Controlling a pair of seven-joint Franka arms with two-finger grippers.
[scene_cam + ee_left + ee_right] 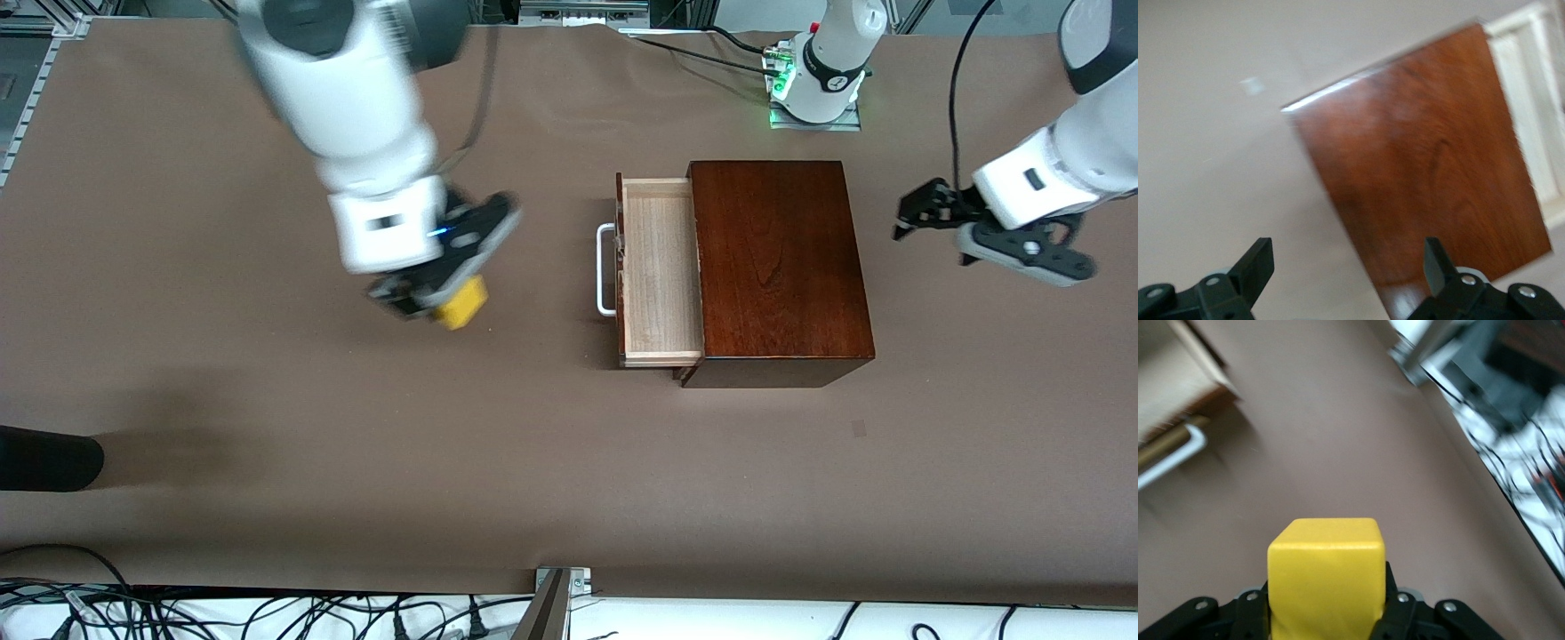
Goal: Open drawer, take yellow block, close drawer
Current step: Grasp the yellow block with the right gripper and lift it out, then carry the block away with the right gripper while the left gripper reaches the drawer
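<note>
Yellow block (462,305) clenched in right claw (425,300) over bare table (267,444); drawer (656,271) open; left claw (929,213) released.

Illumination even and bright, from overhead. Soft shadows fall on the table (267,498) toward the front camera — one beside the wooden box (773,267). Right arm (356,124) motion-blurred in the front view. Both wrist views smeared; yellow block (1326,577) and gripper fingers alone read fairly sharp.
</note>
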